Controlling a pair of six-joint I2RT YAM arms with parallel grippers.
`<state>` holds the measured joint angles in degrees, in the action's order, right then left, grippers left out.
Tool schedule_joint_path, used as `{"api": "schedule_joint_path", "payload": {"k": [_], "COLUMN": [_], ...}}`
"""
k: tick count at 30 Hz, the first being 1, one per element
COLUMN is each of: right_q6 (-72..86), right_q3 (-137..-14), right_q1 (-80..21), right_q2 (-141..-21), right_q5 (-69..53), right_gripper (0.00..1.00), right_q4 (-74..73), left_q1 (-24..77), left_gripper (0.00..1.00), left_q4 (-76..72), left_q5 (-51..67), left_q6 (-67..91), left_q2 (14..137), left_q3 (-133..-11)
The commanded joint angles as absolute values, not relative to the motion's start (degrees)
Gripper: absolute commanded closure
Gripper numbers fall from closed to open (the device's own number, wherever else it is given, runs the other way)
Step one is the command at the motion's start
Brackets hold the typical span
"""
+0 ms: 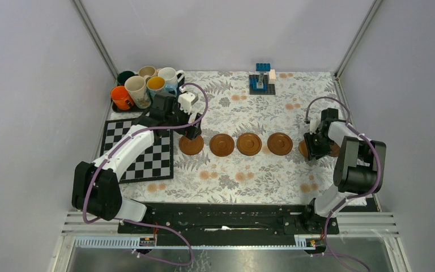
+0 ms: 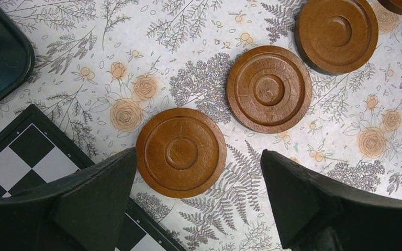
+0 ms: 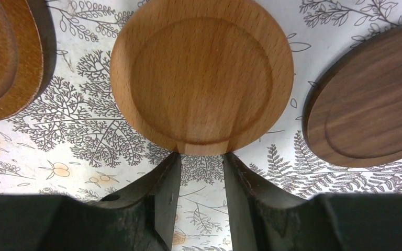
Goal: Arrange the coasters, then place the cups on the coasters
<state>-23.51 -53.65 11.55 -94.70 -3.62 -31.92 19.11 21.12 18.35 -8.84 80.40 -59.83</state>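
hovering wide-open left end effector (image 2: pixel 198 154) over the leftmost coaster (image 2: pixel 174 137)

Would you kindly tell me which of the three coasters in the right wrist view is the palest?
The middle coaster: pale, light wood, whereas the left coaster is reddish-brown and the right coaster is dark.

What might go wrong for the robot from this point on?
The right end effector sits at the rim of the light coaster; a dark coaster lies close beside and could get nudged. The cups stand crowded on their tray, so lifting one may knock a neighbour.
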Motion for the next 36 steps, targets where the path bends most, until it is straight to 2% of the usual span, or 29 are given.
{"api": "schedule_joint_path", "payload": {"k": [1, 12, 23, 29, 36], "right_q6": [-22.7, -22.5, -21.5, -18.7, -18.0], "right_q3": [-55.2, -56.7, -65.8, -69.4, -72.3], "right_q1": [10.8, 10.7, 10.7, 10.7, 10.7], "right_q2": [-95.7, -95.1, -90.0, -88.4, -87.9], "right_q5": [-3.6, -5.0, -11.3, -14.4, -14.4], "right_gripper": [0.57, 0.56, 0.43, 0.40, 0.39], "right_q4": [-30.6, -32.0, -42.0, -43.7, -45.2], "left_q1": [18.6, 17.8, 16.6, 14.3, 12.2], "left_gripper": [0.01, 0.01, 0.02, 0.14, 0.24], "left_q4": [18.1, 18.2, 17.0, 15.6, 15.5], "left_q5": [17.8, 14.4, 0.5, -4.4, -4.8], "left_q6": [-7.4, -5.2, -5.0, -4.7, -4.6], "left_q2": [81.0, 84.5, 102.8, 113.3, 122.7], "left_q3": [-61.9, -64.7, -81.7, -90.0, -98.3]}}
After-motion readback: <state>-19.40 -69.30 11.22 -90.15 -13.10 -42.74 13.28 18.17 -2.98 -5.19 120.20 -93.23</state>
